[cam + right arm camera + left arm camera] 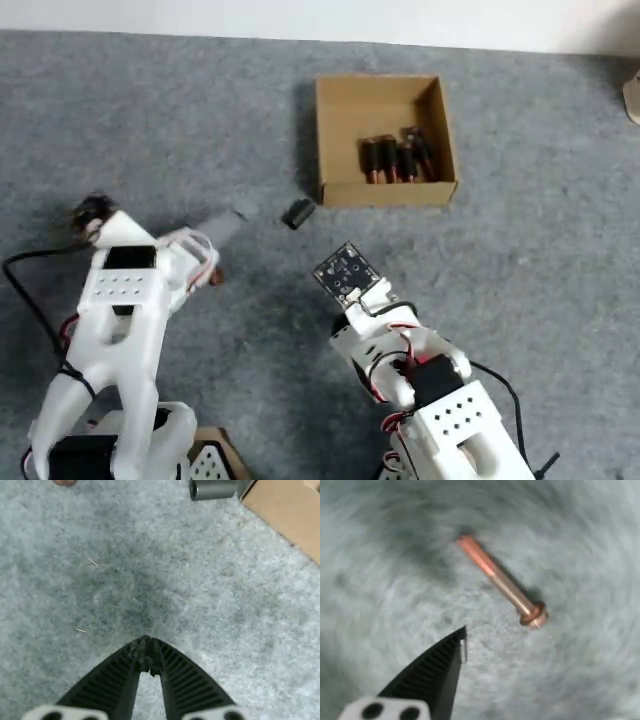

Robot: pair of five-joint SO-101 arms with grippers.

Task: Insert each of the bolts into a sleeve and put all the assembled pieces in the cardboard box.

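Note:
A copper bolt (502, 582) lies flat on the grey carpet, just beyond my left gripper's dark finger (440, 665). My left gripper (213, 250) hangs over it, open, holding nothing; the bolt's end (215, 278) shows beside it. A dark sleeve (298, 213) lies on its side near the front left corner of the cardboard box (335, 135), and it shows too as the sleeve (212, 488) in the right wrist view. Several assembled pieces (395, 158) lie inside the box. My right gripper (148, 650) is shut and empty, low over bare carpet short of the sleeve.
The box corner (285, 507) sits right beside the sleeve. A black cable (30, 290) runs along the left arm's base. Open carpet spreads between the two arms and to the right of the box.

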